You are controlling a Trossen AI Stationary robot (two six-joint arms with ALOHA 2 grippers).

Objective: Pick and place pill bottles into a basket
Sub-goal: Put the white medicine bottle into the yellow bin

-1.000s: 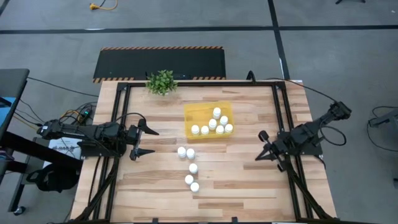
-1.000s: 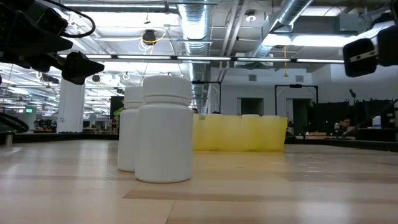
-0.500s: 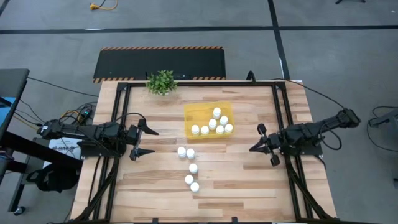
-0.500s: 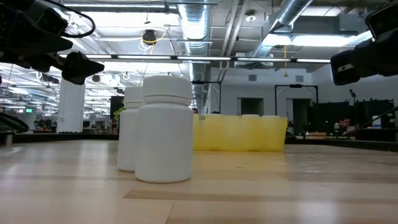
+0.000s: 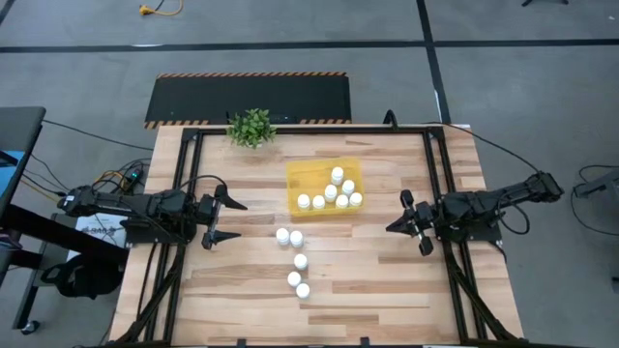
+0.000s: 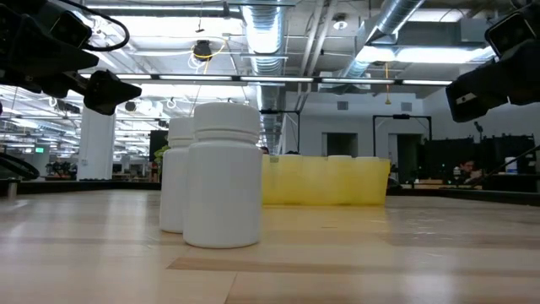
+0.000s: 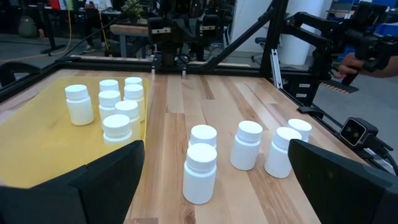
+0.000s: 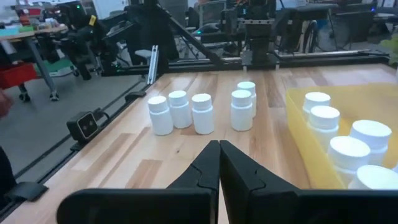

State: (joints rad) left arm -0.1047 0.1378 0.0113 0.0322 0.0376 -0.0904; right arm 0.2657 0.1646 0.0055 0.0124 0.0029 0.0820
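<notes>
Overhead, five loose pill bottles [image 5: 293, 236], right pincer [image 8: 219, 163] closed

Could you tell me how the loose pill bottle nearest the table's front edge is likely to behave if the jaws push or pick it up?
The bottle looks like rigid plastic, so it should hold shape in the jaws. It stands upright, taller than wide, so a high push would probably tip it. Once on its round side it would likely roll across the smooth table.
</notes>
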